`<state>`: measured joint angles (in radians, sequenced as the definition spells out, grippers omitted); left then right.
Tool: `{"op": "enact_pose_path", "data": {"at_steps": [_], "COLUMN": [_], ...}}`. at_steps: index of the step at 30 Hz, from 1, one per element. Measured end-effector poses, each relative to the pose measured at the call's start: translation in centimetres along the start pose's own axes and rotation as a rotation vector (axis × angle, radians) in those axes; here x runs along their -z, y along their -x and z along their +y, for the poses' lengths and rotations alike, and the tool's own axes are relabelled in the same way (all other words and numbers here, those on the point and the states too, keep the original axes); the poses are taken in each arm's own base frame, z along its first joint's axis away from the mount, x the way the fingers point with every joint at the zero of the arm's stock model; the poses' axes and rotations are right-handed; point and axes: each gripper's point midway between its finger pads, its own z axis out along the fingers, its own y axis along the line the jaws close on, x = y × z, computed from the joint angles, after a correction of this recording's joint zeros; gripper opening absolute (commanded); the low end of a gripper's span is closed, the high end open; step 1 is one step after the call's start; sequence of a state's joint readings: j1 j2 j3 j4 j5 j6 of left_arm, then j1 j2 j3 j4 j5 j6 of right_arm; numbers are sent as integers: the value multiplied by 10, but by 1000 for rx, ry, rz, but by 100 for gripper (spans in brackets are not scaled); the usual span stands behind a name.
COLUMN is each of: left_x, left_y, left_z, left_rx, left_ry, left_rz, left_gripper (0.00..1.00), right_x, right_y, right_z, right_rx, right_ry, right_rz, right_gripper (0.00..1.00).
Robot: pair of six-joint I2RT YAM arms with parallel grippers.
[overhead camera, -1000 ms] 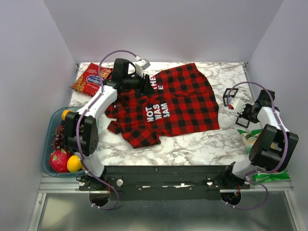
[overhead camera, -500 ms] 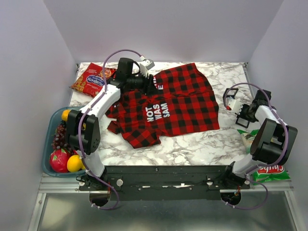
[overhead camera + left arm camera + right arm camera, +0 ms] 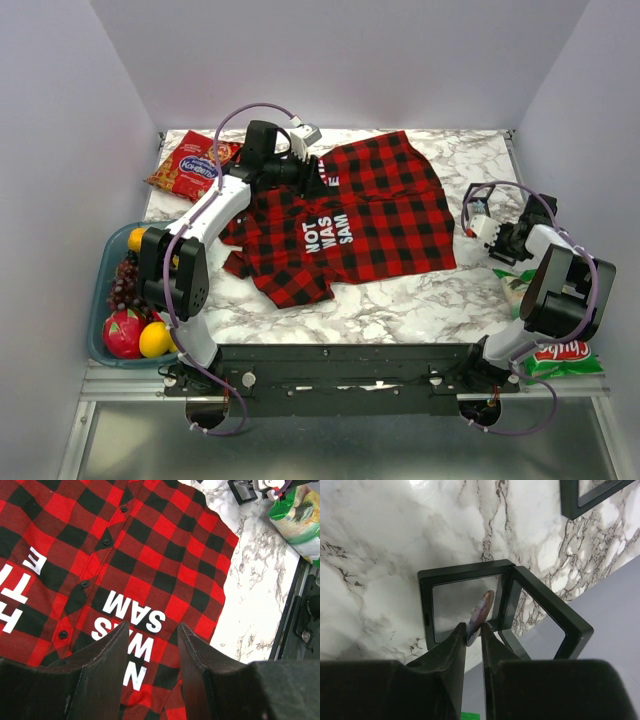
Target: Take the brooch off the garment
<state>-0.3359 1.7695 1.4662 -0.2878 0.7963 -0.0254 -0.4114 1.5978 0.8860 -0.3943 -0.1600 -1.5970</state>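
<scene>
The garment (image 3: pixel 375 215) is a red-and-black checked shirt with white lettering, spread flat mid-table; it fills the left wrist view (image 3: pixel 150 555). My left gripper (image 3: pixel 312 172) hovers over its upper left part, jaws open and empty (image 3: pixel 152 627). My right gripper (image 3: pixel 507 247) is at the right side of the table, off the shirt. In the right wrist view it (image 3: pixel 473 630) is opening to let go of the brooch (image 3: pixel 481 611), a small disc seen edge-on, just over an open black frame box (image 3: pixel 462 573).
A red snack packet (image 3: pixel 190 163) lies at the back left. A blue basket (image 3: pixel 98 300) of fruit sits at the left edge. Green packets (image 3: pixel 525 290) lie by the right arm. A second black frame (image 3: pixel 590 495) lies farther on the marble.
My right gripper has moved toward the near side and down over the black frame box, now releasing the disc. My left arm shifted slightly right, then stayed still.
</scene>
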Motion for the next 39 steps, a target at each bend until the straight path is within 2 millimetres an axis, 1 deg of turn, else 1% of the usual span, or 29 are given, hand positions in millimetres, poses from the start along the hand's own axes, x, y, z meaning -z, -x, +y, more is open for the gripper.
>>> {"op": "enact_pose_path", "data": {"at_steps": [5,10,11,13,14,16,18,19,21,23,24,25,27,29,31,32,34,36,39], "left_x": [0,0,0,0,0,0,0,0,3,8,11,14,23,33,42,47,56,65,78], "left_y": [0,0,0,0,0,0,0,1,5,15,23,31,48,65,80,87,93,94,91], "left_z": [0,0,0,0,0,-1,-1,-1,-2,-1,-2,-1,4,10,19,23,33,45,66], "left_rx": [0,0,0,0,0,-2,-3,-4,-24,-51,-66,-87,-132,-157,-179,-187,-187,-177,-155], "left_ry": [0,0,0,-1,-1,-4,-5,-5,-2,4,6,12,28,52,81,102,145,193,287], "left_rz": [0,0,0,0,0,0,0,1,4,-3,-9,-18,-33,-47,-56,-62,-65,-61,-49], "left_gripper": [52,52,52,53,53,55,57,61,71,73,76,98,99,99,99,99,99,99,99], "right_x": [4,24,30,41,47,57,68,73,85,101,110,121,147,172,194,201,213,221,237], "right_y": [0,3,5,11,15,25,39,50,79,113,131,150,185,216,243,256,278,296,312], "right_z": [3,5,6,12,16,23,29,32,33,29,23,14,-11,-41,-72,-88,-114,-127,-148], "right_rx": [-9,-22,-23,-27,-31,-35,-22,-9,24,42,38,30,-24,-112,-238,-315,-468,-572,-708], "right_ry": [4,-1,-2,12,17,31,45,52,53,44,29,12,-32,-82,-130,-155,-187,-186,-196], "right_rz": [6,3,-2,-23,-36,-63,-95,-120,-183,-261,-305,-355,-454,-538,-600,-619,-672,-722,-778], "right_gripper": [36,42,46,52,70,81,85,87,99,100,100,100,99,100,100,100,100,100,99]}}
